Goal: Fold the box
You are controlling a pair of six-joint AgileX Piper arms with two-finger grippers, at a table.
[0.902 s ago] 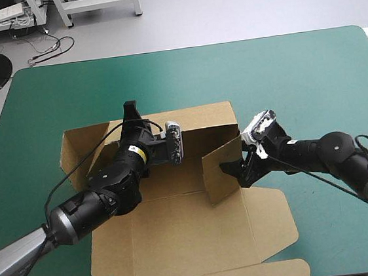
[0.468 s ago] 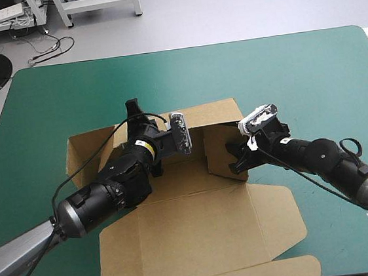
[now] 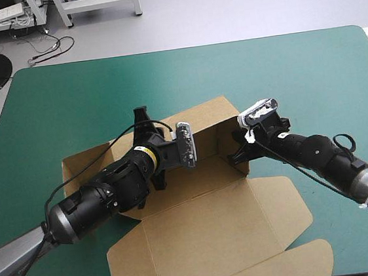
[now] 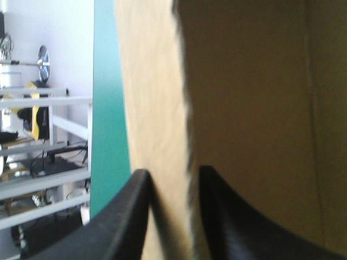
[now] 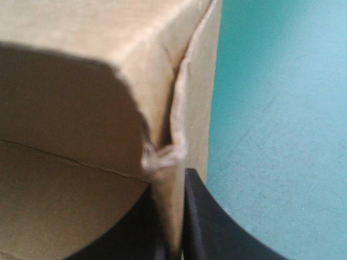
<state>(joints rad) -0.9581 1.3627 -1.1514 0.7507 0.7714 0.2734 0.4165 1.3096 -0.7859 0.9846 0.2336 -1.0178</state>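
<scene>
**Right tool clamped, left tool opening on the raised walls**

We are over the middle of the teal-green covered surface [image 3: 282, 68], where the brown box of cut board [image 3: 207, 234] sits turned a little askew. Its big lid panel lies flat toward the near edge, with a rounded tuck flap at the very front. At the far side the walls stand up.

The left tool [image 3: 142, 113] reaches over the interior to the far wall. Along its wrist, the left tool [image 4: 173, 173] has one black finger on each side of a torn board edge. They are parting, with the box [image 4: 244, 81] let go between them and a strip of the surface [image 4: 108, 108] beyond.

At the right-hand corner, the right tool [image 3: 237, 153] meets the upright side wall. Its own camera shows the right tool [image 5: 174, 227] nipped tight on that wall of the box [image 5: 65, 108]. A crumpled, whitish fold of board sits just ahead of the fingers at the corner seam. The surface [image 5: 271, 108] shows bare on the wall's outer side.

A side flap lies spread out to the left, resting on the cover.
</scene>
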